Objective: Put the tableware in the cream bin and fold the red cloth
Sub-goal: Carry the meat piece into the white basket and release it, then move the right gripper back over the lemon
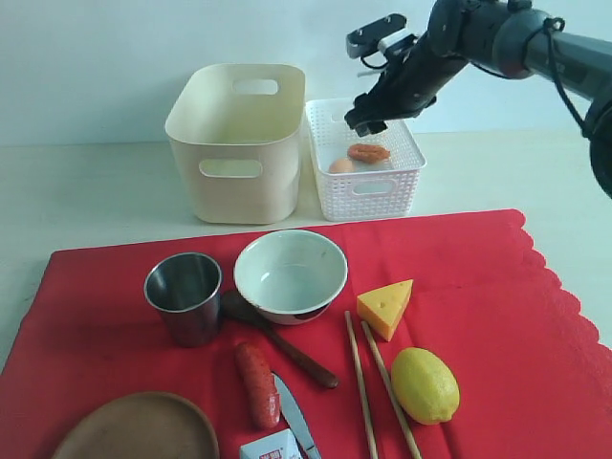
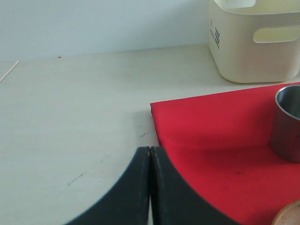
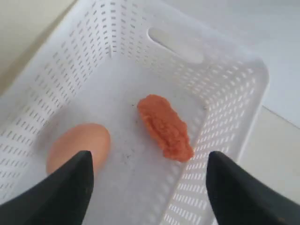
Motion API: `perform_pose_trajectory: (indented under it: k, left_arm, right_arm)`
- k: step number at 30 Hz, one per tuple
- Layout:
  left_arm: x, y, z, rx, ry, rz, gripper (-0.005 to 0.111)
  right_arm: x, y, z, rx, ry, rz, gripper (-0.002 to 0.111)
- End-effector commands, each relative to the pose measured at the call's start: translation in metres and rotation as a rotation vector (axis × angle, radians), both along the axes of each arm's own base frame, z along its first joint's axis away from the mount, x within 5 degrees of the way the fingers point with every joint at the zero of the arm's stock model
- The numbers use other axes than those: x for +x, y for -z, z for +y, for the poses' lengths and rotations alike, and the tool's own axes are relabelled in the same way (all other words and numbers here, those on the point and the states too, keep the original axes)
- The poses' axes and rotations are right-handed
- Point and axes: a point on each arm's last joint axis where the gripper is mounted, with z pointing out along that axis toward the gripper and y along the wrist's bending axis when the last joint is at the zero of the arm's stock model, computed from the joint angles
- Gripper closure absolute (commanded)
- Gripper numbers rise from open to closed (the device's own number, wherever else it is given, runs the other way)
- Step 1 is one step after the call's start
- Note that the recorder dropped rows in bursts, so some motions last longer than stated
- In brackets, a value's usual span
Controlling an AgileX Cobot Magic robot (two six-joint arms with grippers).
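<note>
Our right jaws hang released above the white basket (image 3: pixel 225 61), our left jaws clenched; descending, we risk cracking the egg (image 3: pixel 77 143).

Plate (image 1: pixel 134 426), carton (image 1: pixel 272 447), knife (image 1: pixel 295 419) partly beyond bottom edge

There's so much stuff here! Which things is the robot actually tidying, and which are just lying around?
Part of the job: steel cup, bowl, wooden spoon, chopsticks, knife, wooden plate, cream bin, red cloth.

Just lying about: cheese, lemon, sausage, small carton, and the white basket holding an egg and an orange-red food piece.
</note>
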Motion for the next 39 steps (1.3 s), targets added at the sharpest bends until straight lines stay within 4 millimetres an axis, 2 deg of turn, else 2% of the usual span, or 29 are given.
perform_pose_trajectory:
  k: [1,8,15,22,25,31,39]
  left_arm:
    - [0.000,0.000,0.000,0.004,-0.005,-0.011,0.107]
    - [0.000,0.000,0.000,0.004,-0.005,-0.011,0.107]
    - [0.000,0.000,0.000,0.004,-0.005,-0.011,0.107]
    - [0.000,0.000,0.000,0.004,-0.005,-0.011,0.107]
    - [0.000,0.000,0.000,0.004,-0.005,-0.011,0.107]
    - [0.000,0.000,0.000,0.004,-0.005,-0.011,0.107]
    - [0.000,0.000,0.000,0.004,-0.005,-0.011,0.107]
  right_arm:
    - [-0.014,-0.041,-0.003,-0.011,-0.006,0.015,0.042]
    - [-0.036,-0.077,-0.008,-0.016,-0.003,0.100,0.047]
    - [-0.056,-0.094,-0.012,-0.008,0.042,0.222,0.049]
    - [-0.064,-0.117,-0.014,0.044,0.112,0.205,0.054]
    - [-0.075,-0.122,-0.014,0.077,0.118,0.232,0.054]
    - [-0.109,-0.129,-0.022,0.069,0.129,0.296,0.054]
    - [-0.177,-0.131,-0.039,0.070,0.149,0.301,0.054]
